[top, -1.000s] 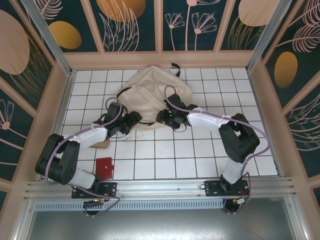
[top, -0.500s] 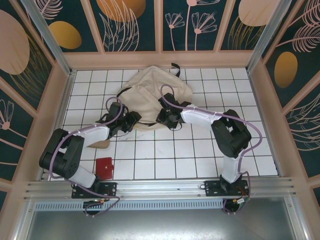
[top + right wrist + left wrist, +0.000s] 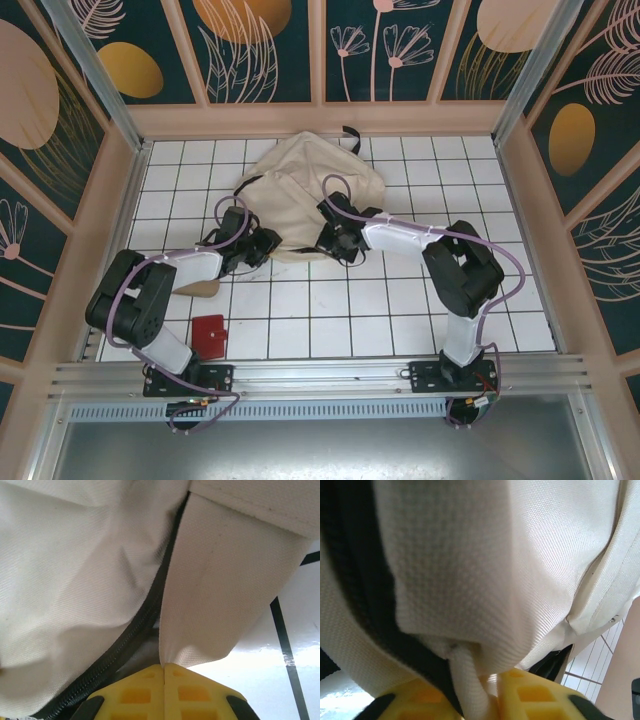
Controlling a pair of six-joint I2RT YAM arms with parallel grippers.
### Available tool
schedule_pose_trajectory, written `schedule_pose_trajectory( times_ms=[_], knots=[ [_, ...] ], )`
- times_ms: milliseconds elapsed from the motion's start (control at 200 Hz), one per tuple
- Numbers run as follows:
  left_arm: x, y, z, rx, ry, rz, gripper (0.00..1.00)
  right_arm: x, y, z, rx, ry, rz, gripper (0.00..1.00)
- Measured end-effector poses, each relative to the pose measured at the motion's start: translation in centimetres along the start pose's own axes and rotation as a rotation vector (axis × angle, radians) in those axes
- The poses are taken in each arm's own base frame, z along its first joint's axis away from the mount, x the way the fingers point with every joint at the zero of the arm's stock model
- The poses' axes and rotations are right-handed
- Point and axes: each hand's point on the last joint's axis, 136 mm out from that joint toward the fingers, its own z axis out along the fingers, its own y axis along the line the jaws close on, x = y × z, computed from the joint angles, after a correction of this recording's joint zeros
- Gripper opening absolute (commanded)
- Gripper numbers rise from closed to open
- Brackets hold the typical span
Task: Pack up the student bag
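The student bag (image 3: 310, 190), cream fabric with black straps, lies at the back middle of the tiled table. My left gripper (image 3: 268, 243) is at its near left edge and my right gripper (image 3: 328, 235) at its near middle edge. In the left wrist view the yellow fingers (image 3: 535, 697) are shut on a fold of the bag's cloth (image 3: 520, 555) beside a black strap. In the right wrist view the gripper (image 3: 163, 672) is shut, pinching a cream flap of the bag (image 3: 225, 590) next to the black zipper (image 3: 145, 615).
A small red flat item (image 3: 209, 336) lies at the near left by the left arm's base. A tan object (image 3: 200, 290) pokes out from under the left forearm. Wooden walls (image 3: 120, 200) close in the table on three sides.
Both grippers have closed onto the bag's near edge. The right gripper shifted a little down toward the bag, and the left arm's elbow drew in.
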Motion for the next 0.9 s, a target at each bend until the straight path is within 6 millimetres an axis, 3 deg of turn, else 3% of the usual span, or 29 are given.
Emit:
schedule_pose_trajectory(
  times_ms=[150, 300, 395, 530, 701, 816, 901],
  knots=[
    [0.0, 0.0, 0.0, -0.001, -0.002, 0.005, 0.0, 0.2, -0.3, 0.6, -0.016, -0.001, 0.006, 0.01],
    [-0.1, 0.3, 0.0, -0.011, -0.011, 0.001, 0.0, 0.1, -0.4, 1.0, -0.035, -0.008, 0.007, 0.02],
    [0.0, 0.8, 0.0, -0.022, -0.017, 0.001, 0.0, 0.2, -0.3, 1.2, -0.059, 0.004, 0.008, 0.11],
    [0.0, 0.9, -0.1, -0.024, -0.021, 0.0, 0.0, 0.4, -0.3, 1.1, -0.078, 0.016, -0.063, 0.33],
    [0.0, 0.9, -0.1, -0.024, -0.021, 0.005, 0.0, 0.1, 1.5, -2.2, -0.174, -0.013, -0.271, 0.48],
    [0.0, 0.8, -0.2, -0.023, -0.021, 0.009, 0.0, 0.3, 3.9, -5.0, -0.285, -0.015, -0.438, 0.49],
    [-0.1, 0.8, -0.2, -0.021, -0.022, 0.012, 0.0, 0.5, 5.2, -5.7, -0.343, 0.0, -0.529, 0.49]
  ],
)
